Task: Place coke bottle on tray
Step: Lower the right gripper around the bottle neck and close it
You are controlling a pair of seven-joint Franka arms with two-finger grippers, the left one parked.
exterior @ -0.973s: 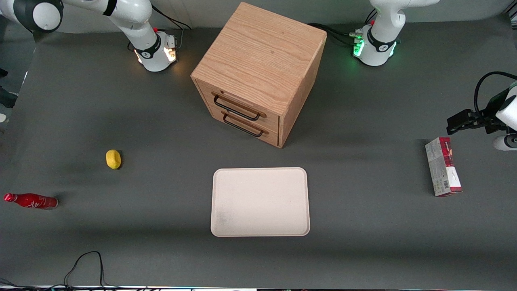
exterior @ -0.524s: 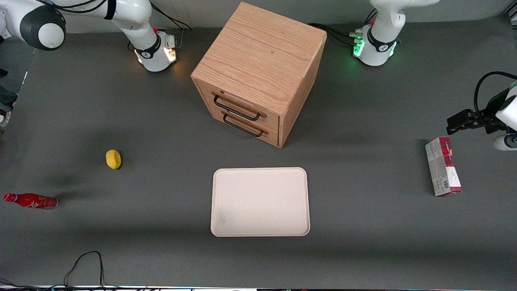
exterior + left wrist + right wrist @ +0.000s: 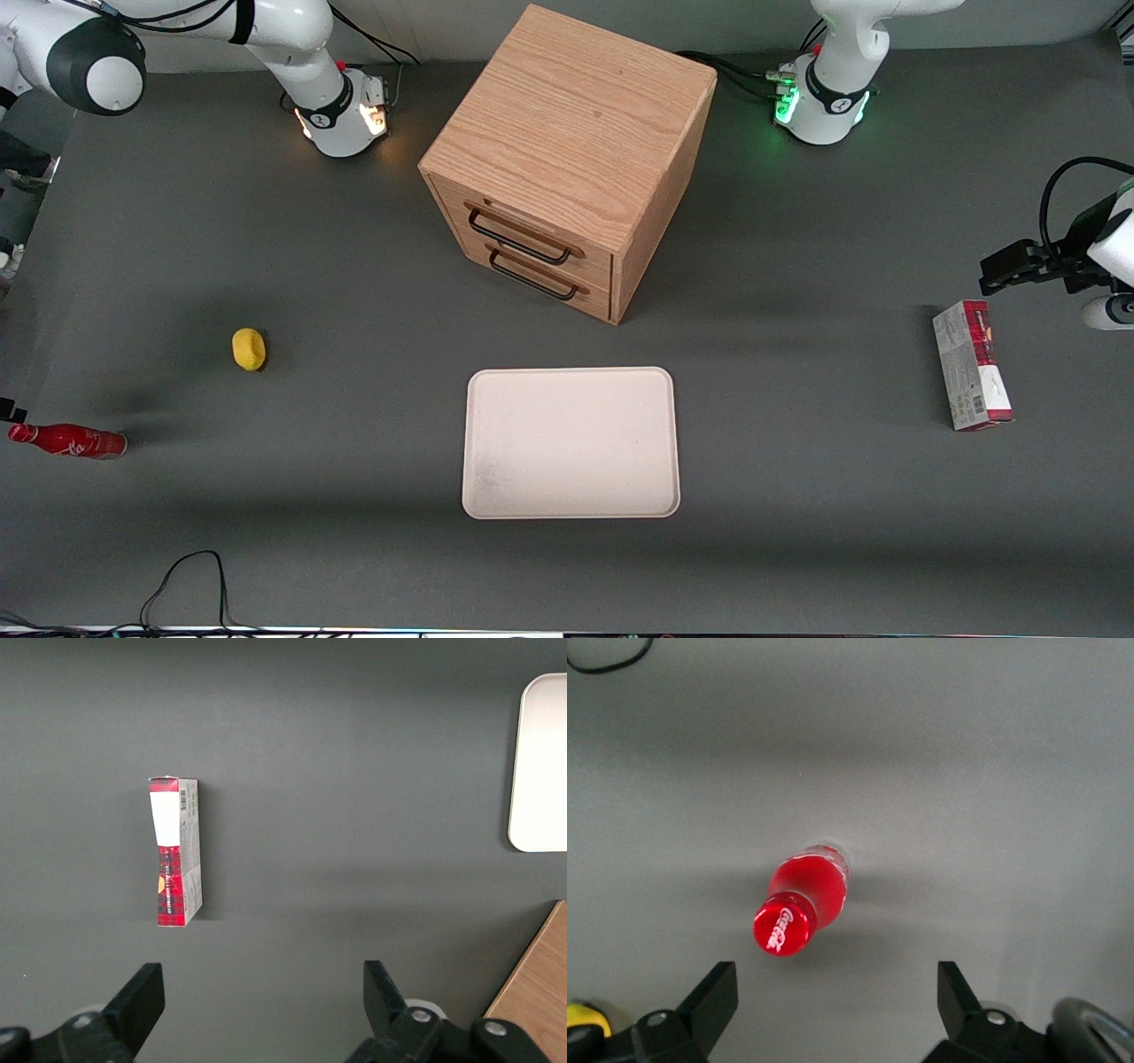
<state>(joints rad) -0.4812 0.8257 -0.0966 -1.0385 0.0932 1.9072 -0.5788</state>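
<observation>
The coke bottle (image 3: pixel 804 899) stands upright on the dark table (image 3: pixel 797 496), all red with white script on its cap, well apart from the cream tray (image 3: pixel 571 441), toward the working arm's end. The gripper (image 3: pixel 837 997) hangs above it, fingers (image 3: pixel 713 997) spread wide, gripping nothing.

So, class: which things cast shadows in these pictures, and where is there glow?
Front view: the wooden drawer cabinet shadows the table, and the arm bases glow. Right wrist view: the upright coke bottle casts a soft shadow, with the open gripper above it.
</observation>
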